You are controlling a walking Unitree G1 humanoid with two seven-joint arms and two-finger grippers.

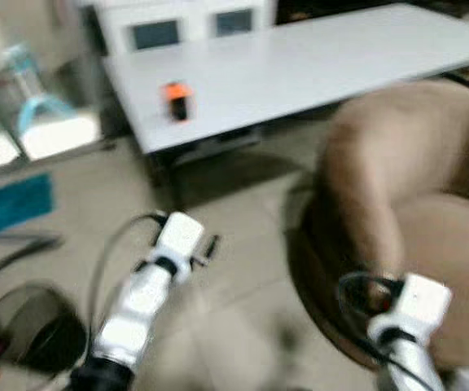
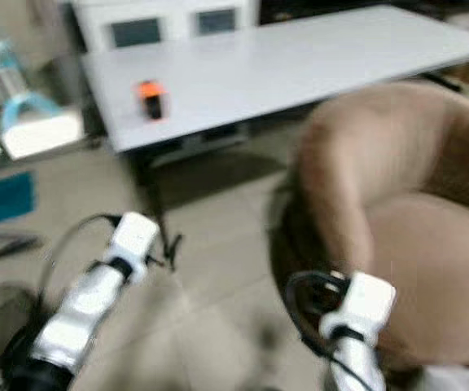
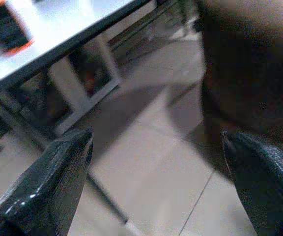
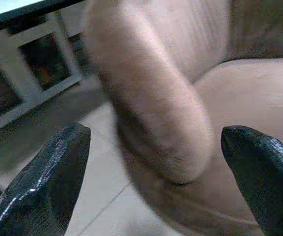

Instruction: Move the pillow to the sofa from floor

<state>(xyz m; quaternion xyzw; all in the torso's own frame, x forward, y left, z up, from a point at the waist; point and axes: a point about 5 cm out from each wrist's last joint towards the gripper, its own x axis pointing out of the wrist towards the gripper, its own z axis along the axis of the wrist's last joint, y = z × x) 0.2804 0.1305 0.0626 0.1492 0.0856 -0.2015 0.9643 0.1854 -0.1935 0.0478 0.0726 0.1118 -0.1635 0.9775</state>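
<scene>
Left gripper [image 3: 156, 182]: fingers spread wide, holding nothing, above floor tiles. Right gripper [image 4: 156, 177]: spread wide, empty, tan sofa [image 4: 156, 108] at twelve o'clock.

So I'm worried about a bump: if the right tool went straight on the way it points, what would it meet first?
Probably the sofa's rounded tan armrest, dead ahead between the right tool's open fingers; depth is unclear.

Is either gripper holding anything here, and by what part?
Nothing is held. The left gripper and right gripper both stand open with bare floor and the tan sofa between their fingers.
</scene>
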